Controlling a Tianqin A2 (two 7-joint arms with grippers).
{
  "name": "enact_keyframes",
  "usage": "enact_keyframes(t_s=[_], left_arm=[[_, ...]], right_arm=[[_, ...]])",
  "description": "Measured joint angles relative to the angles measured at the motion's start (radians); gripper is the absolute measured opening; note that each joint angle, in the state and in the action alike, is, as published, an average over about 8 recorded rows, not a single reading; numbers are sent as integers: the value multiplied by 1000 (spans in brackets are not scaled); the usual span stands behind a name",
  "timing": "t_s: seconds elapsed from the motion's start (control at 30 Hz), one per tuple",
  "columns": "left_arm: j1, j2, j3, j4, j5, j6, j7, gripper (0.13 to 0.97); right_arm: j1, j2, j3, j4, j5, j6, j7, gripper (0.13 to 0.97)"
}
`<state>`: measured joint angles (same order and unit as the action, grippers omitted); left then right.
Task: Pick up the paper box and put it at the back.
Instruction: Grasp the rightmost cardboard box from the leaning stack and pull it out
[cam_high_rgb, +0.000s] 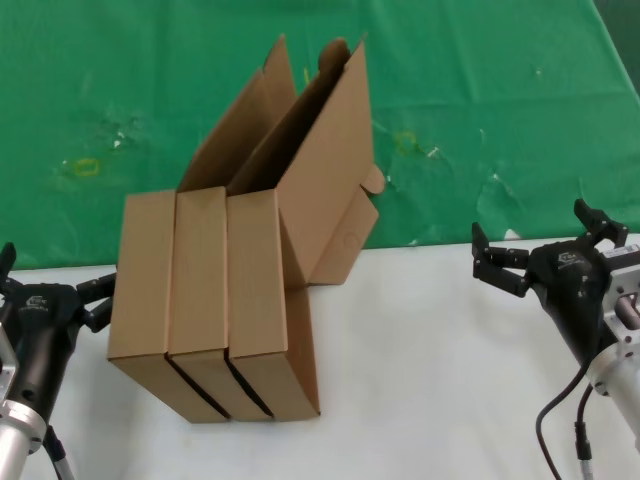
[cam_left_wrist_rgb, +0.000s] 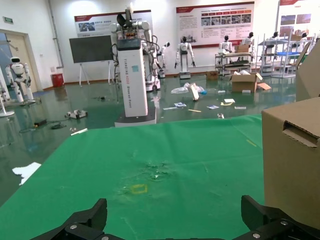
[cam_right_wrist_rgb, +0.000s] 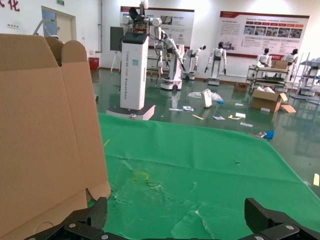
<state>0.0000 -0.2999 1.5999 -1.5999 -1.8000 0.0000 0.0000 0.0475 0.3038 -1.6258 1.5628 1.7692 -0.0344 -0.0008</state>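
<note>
Three alike brown paper boxes stand on edge side by side on the white table: left, middle, right. Their open lids lean back over the green cloth. My left gripper is open and empty, just left of the left box. My right gripper is open and empty, well to the right of the boxes. In the left wrist view the gripper faces the green cloth, with a box beside it. In the right wrist view the gripper has an open lid beside it.
The white tabletop runs along the front, the wrinkled green cloth behind it with yellowish stains and tape marks. Beyond the table the wrist views show a hall with a white pillar.
</note>
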Motion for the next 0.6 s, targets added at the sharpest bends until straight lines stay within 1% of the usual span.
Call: enact_keyframes(t_s=[0.13, 0.27, 0.33, 0.43, 0.5, 0.6], left_arm=[[0, 0, 0, 0, 0, 0, 0, 927], [0, 0, 0, 0, 0, 0, 0, 889], [0, 0, 0, 0, 0, 0, 0, 879], [0, 0, 0, 0, 0, 0, 0, 824], [0, 0, 0, 0, 0, 0, 0, 787], [0, 0, 0, 0, 0, 0, 0, 731]], right_arm=[[-1, -5, 6, 1, 2, -11, -8, 966], [-9, -27, 37, 7, 29, -89, -62, 966], [-15, -38, 57, 11, 57, -159, -104, 966], [-23, -30, 72, 14, 120, -286, -164, 966], [-25, -4, 66, 9, 170, -375, -197, 966], [-18, 62, 34, -10, 251, -510, -239, 966]])
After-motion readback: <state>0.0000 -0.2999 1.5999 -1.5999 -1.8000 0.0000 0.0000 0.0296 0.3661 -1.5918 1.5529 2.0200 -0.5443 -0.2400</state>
